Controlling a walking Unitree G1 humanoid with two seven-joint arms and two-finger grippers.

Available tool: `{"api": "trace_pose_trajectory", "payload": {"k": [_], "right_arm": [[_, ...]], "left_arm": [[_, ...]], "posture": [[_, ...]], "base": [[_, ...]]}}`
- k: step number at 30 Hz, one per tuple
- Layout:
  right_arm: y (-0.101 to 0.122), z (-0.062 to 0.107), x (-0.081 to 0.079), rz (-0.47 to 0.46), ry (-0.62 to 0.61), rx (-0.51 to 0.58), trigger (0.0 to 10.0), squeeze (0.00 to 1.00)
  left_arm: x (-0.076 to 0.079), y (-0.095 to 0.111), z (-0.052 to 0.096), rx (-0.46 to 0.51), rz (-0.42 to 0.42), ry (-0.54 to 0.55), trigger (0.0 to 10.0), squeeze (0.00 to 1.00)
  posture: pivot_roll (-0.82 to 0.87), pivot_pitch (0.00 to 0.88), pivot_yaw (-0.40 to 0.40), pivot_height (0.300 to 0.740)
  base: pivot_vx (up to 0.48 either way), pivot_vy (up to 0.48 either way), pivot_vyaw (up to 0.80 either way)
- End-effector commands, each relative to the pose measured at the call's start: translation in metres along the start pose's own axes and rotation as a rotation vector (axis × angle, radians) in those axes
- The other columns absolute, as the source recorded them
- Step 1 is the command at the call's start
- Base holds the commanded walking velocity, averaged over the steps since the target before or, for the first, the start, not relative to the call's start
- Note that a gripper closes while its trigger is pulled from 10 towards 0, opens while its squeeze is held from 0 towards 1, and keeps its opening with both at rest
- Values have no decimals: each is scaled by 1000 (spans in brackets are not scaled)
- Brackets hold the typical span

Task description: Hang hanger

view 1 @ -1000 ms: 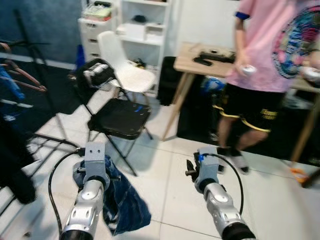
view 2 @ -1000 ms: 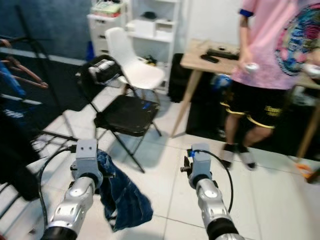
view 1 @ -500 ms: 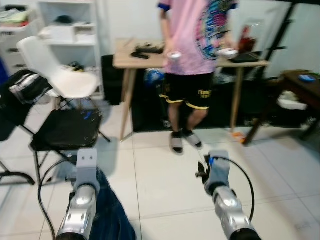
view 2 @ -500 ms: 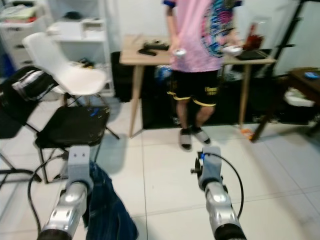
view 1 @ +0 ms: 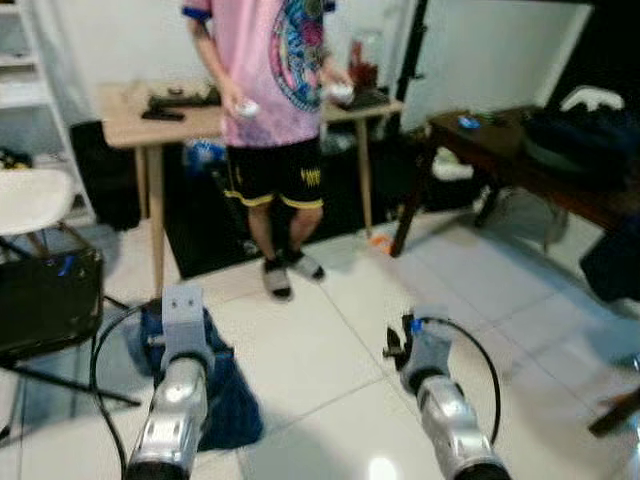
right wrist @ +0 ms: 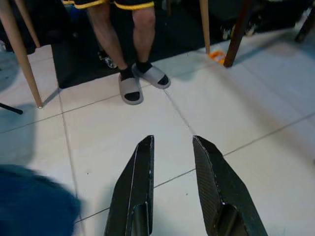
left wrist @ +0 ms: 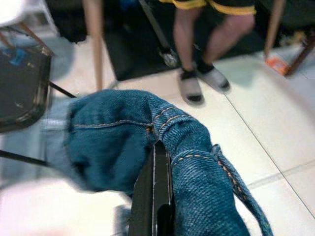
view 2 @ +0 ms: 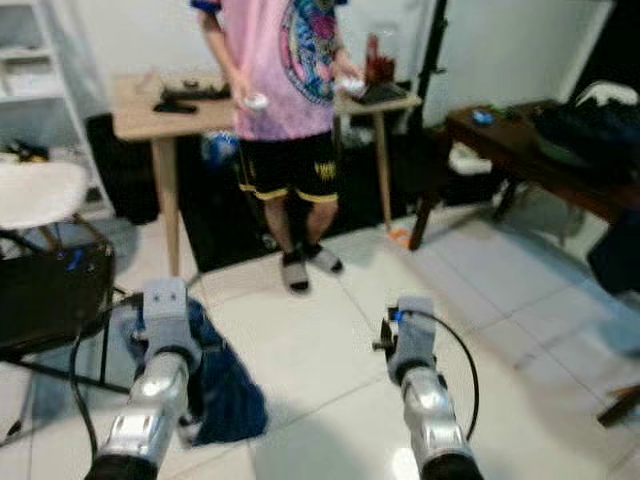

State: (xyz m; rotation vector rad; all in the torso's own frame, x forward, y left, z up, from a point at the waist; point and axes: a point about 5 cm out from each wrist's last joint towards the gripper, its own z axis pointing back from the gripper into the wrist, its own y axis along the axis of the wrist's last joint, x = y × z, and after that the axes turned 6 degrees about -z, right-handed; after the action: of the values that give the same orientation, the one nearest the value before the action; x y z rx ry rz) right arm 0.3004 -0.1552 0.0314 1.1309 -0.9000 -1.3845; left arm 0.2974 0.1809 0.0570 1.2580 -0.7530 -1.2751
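Observation:
My left gripper [left wrist: 160, 145] is shut on a bundle of blue denim cloth [left wrist: 113, 142], which hangs from the black fingers over the white tiled floor. In the left eye view the denim [view 1: 228, 405] droops beside my left arm [view 1: 182, 335]. My right gripper [right wrist: 172, 143] is open and holds nothing, low above the tiles; its arm [view 1: 428, 355] reaches forward on the right. I can make out no hanger, and the denim hides whatever may be inside it.
A person [view 1: 272, 90] in a pink shirt and black shorts stands ahead, holding controllers, in front of a wooden table [view 1: 128, 108]. A black folding chair [view 1: 45, 300] and a white chair [view 1: 30, 195] stand at left. A dark low table [view 1: 520, 165] is at right.
The camera has swung right: the clothes rack has left the picture, and the dark table has come in. Both grippers look the same, the left still holding the denim.

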Motion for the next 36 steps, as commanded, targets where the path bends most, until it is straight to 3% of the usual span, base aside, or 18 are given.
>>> {"api": "trace_pose_trajectory", "payload": {"k": [1, 4, 5, 7, 11, 19, 23, 29, 36], "right_arm": [[1, 0, 3, 8, -1, -7, 10000, 0], [1, 0, 3, 8, -1, -7, 10000, 0], [2, 0, 3, 6, -3, -9, 10000, 0], [2, -2, 4, 13, 8, -16, 10000, 0], [3, -3, 3, 18, 13, -19, 10000, 0], [6, -5, 6, 27, 15, -21, 10000, 0], [10, -8, 7, 27, 17, -19, 10000, 0], [12, -10, 8, 34, 21, -21, 10000, 0], [19, -16, 5, 60, 64, -24, 10000, 0]], "left_arm": [[-5, 7, -3, 54, -78, 64, 10000, 0], [-5, 5, -3, 31, -59, 61, 10000, 0], [1, 6, -2, 10, 30, -44, 10000, 0], [11, 13, 1, 39, 101, -161, 10000, 0], [13, 17, 0, 56, 89, -165, 10000, 0], [17, 21, 2, 44, 172, -189, 10000, 0], [13, 25, 6, 106, 164, -200, 10000, 0], [13, 24, 6, 82, 171, -192, 10000, 0], [11, 23, 6, 83, 108, -179, 10000, 0]], "posture": [[35, 0, -26, 740], [35, 0, -26, 740], [37, 0, -27, 740], [51, 0, -24, 740], [53, 0, -24, 740], [59, 0, -42, 740], [63, 0, -53, 740], [65, 0, -65, 740], [58, 0, -70, 740]], "base": [[0, 0, -800], [0, 0, -267], [0, 0, 0], [0, 0, 0], [0, 0, -200], [0, 0, -500], [0, 0, 0], [0, 0, -667], [0, 0, -571]]}}
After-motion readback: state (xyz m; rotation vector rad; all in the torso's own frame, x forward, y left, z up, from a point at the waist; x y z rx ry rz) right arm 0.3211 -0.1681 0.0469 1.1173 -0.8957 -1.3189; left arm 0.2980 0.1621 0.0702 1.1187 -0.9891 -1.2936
